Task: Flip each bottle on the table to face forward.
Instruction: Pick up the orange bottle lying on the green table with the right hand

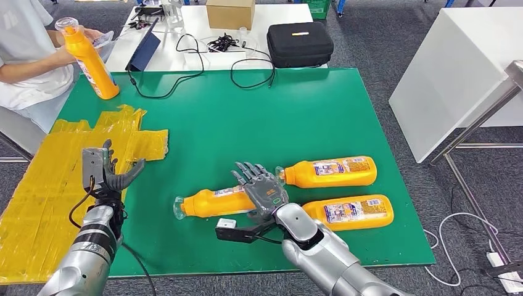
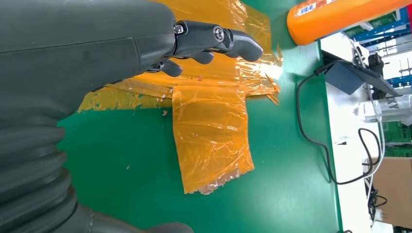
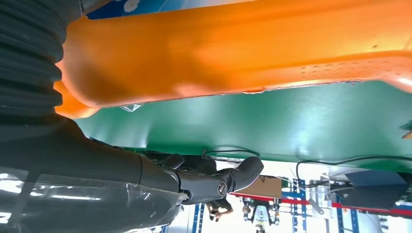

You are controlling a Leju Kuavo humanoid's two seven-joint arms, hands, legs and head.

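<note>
Bottles lie on the green mat (image 1: 247, 117) as the right hand (image 1: 262, 188) rests open-fingered over one bottle (image 1: 213, 202), the left hand (image 1: 108, 172) spread empty above yellow film (image 1: 55, 185).

I see a green bench (image 1: 247, 117) carrying three orange bottles lying on their sides: one (image 1: 330, 172) farther back, one (image 1: 358, 211) nearer the front edge, one (image 1: 213, 201) to their left. Crumpled yellow film (image 1: 55, 179) covers its left part, and a black cable (image 1: 163, 92) trails over the far edge
</note>
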